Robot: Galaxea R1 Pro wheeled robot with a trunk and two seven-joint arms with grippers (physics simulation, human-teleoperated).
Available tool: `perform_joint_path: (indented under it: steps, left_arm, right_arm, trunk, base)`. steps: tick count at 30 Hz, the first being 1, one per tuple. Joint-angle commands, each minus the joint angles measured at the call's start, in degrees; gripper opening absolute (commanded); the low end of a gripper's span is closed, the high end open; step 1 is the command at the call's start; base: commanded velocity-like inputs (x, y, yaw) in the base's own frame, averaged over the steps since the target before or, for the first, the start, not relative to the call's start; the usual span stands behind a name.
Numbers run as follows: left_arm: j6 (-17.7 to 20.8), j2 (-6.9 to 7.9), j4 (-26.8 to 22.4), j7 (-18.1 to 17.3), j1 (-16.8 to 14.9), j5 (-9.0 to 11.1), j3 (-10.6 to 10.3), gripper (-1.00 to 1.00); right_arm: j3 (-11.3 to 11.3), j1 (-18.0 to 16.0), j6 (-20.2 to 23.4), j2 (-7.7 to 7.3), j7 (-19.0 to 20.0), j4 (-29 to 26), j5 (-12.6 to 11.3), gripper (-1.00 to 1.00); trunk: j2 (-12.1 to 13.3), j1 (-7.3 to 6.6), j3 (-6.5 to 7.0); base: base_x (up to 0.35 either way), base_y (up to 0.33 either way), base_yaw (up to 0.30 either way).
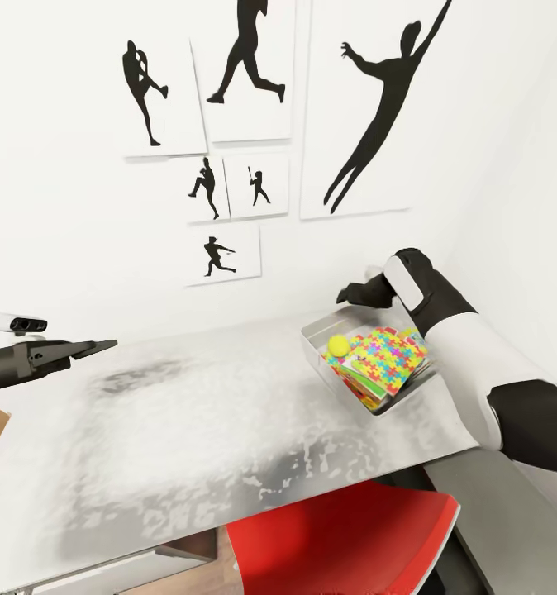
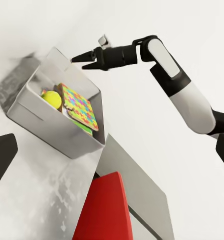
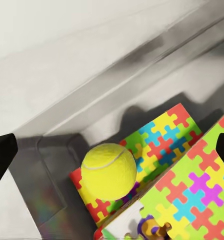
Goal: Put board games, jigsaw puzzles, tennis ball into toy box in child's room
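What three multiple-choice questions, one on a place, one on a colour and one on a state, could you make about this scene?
1. Where is the tennis ball?
A. on the red chair
B. inside the toy box
C. on the bare table top

2. What colour is the chair seat?
A. red
B. blue
C. black

3. How is the right gripper?
A. shut on the ball
B. open, above the box
C. shut on a puzzle

Answers: 1 B, the ball lies in the box beside the jigsaw puzzles. 2 A, the seat is plainly red. 3 B, its fingers stand apart and hold nothing.
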Motion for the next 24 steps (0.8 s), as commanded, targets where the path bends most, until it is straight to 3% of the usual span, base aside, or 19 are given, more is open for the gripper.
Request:
perform_joint_path:
  steps: [1, 4, 7, 10, 15, 16, 22, 24]
  left_arm:
    - [0.61, 0.02, -0.01, -0.22, -0.04, -0.03, -0.02, 1.0]
    - [0.61, 0.02, -0.01, -0.22, -0.02, -0.03, -0.01, 1.0]
    - [0.61, 0.02, -0.01, -0.22, -0.02, -0.03, -0.01, 1.0]
    - [0.61, 0.02, -0.01, -0.22, -0.02, 0.03, -0.08, 1.0]
    - [0.53, 0.02, -0.01, -0.22, -0.02, 0.0, -0.18, 1.0]
    - [0.52, 0.02, -0.01, -0.22, -0.02, 0.03, -0.2, 1.0]
    - [0.52, 0.07, 0.27, -0.22, 0.12, 0.05, -0.2, 1.0]
    - [0.55, 0.14, 0.34, -0.22, 0.37, 0.16, -0.19, 1.0]
  right_arm:
    - [0.37, -0.06, 0.11, -0.55, 0.88, -0.2, -0.66, 1.0]
    - [0.36, -0.07, 0.11, -2.93, 5.95, -0.53, -0.71, 1.0]
    - [0.34, -0.02, 0.11, -6.59, 13.56, -0.67, -0.85, 1.0]
    - [0.32, 0.42, 0.11, -11.82, 27.8, -0.71, -2.29, 1.0]
    - [0.26, 4.35, 0.11, -19.65, 49.02, -0.64, -4.14, 1.0]
    - [0.25, 5.66, 0.11, -21.15, 54.74, -0.64, -4.24, 1.0]
    - [0.11, 13.96, -0.03, -23.37, 72.78, -0.63, -4.37, 1.0]
    - [0.14, 18.25, -3.29, -24.85, 79.79, -1.57, -4.65, 1.0]
  trunk:
    - [-0.11, 0.02, -0.11]
    - [-0.11, 0.02, -0.11]
    - [-0.11, 0.02, -0.11]
    - [-0.11, 0.02, -0.11]
    - [-0.11, 0.02, -0.11]
    - [-0.11, 0.02, -0.11]
    - [-0.11, 0.02, -0.1]
    - [-0.11, 0.02, -0.04]
  base:
    - [-0.146, 0.0, 0.0]
    - [-0.242, 0.0, 0.0]
    - [-0.156, 0.0, 0.0]
    - [-0.038, 0.0, 0.0]
    - [-0.006, 0.0, 0.0]
    - [-0.006, -0.026, 0.0]
    - [-0.117, -0.053, 0.0]
    - [-0.19, 0.078, -0.044]
